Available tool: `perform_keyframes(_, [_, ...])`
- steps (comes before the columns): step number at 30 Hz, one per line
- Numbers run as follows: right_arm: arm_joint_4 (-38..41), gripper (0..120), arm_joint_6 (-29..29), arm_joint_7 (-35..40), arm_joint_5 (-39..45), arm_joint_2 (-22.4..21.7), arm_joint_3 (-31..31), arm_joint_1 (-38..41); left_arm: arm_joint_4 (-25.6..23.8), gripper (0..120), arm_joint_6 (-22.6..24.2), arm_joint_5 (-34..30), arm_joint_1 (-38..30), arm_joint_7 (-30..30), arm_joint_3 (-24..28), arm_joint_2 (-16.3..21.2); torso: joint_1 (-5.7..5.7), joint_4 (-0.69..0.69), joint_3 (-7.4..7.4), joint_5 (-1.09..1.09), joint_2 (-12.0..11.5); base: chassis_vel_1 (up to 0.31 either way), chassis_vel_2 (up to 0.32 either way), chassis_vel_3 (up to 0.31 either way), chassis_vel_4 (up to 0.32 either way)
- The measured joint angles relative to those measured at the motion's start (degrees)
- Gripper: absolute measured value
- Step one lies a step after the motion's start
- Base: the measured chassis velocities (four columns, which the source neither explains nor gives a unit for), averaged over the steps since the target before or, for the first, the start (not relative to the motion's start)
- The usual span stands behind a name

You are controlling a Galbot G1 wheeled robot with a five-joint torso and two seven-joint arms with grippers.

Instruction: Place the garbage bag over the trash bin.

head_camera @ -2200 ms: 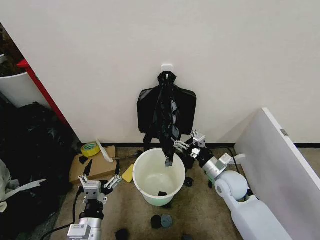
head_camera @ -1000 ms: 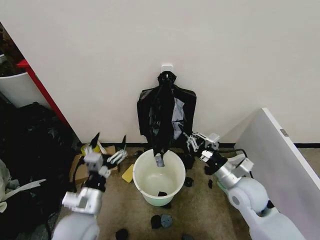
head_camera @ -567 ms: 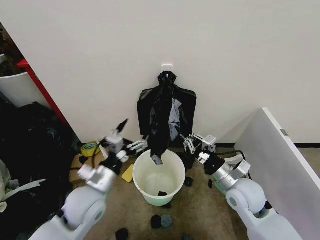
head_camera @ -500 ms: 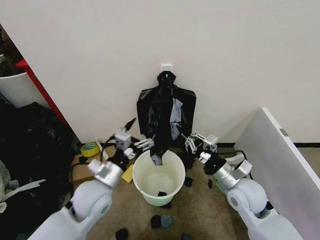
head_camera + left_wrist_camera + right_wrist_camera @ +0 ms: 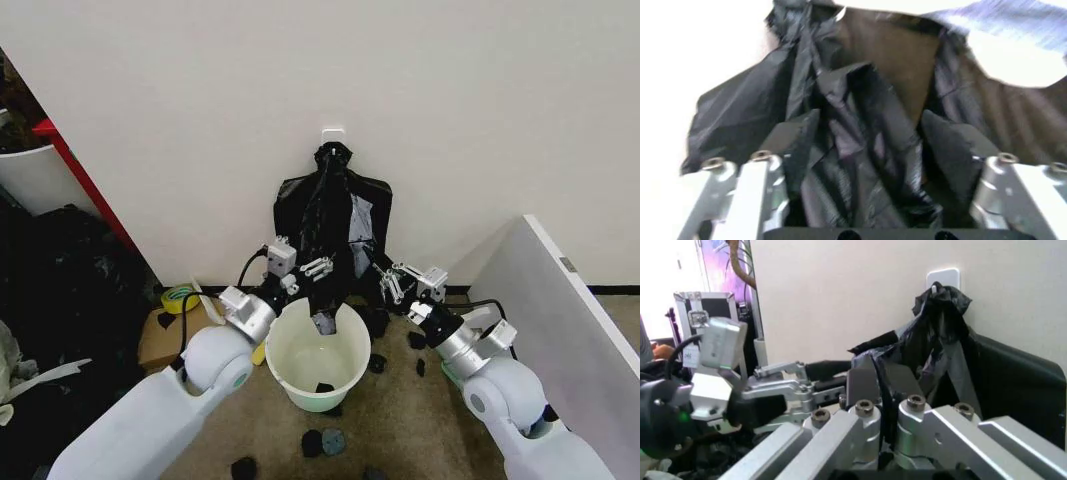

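Against white wall: garbage bag between both grippers; no legible writing.

arms: white shells | claws: silver metal, screws | cables: black

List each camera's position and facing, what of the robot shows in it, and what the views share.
Head view: high, looking down at the trash bin; both arms show.
Left wrist view: behind the open left gripper, facing the garbage bag.
Right wrist view: behind the right gripper, shut on the bag, facing the wall.
Shared: the bag and left gripper.
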Motion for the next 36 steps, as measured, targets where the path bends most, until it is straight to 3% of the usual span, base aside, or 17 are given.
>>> perform_keyframes(17, [0.6,0,0.0,0.0,0.1,0.5,0.6,-0.2,-0.1,0,6.4,-2.1,-0.6,-4.9,2.2,-1.1,0.00,0.00,0.00,-0.01,0.0,0.000,0.000,0.000,0.000])
perform_keyframes(20, [0.3,0,0.0,-0.1,0.2,0.5,0.6,0.0,-0.5,0,6.3,-1.3,-0.5,-4.8,2.0,-1.1,-0.01,0.00,0.00,0.00,0.0,0.000,0.000,0.000,0.000])
perform_keyframes(24, [-0.1,0,0.0,-0.1,0.2,0.6,0.5,0.3,-1.4,12,5.9,-0.4,-0.3,-4.3,1.5,-0.7,-0.01,0.00,0.00,0.00,0.0,0.000,0.000,0.000,0.000])
perform_keyframes(36, [-0.2,0,0.0,-0.4,0.1,1.2,0.3,0.2,-2.5,59,4.9,3.3,0.6,-4.0,1.3,0.1,-0.01,0.00,0.00,-0.01,0.0,0.000,0.000,0.000,0.000])
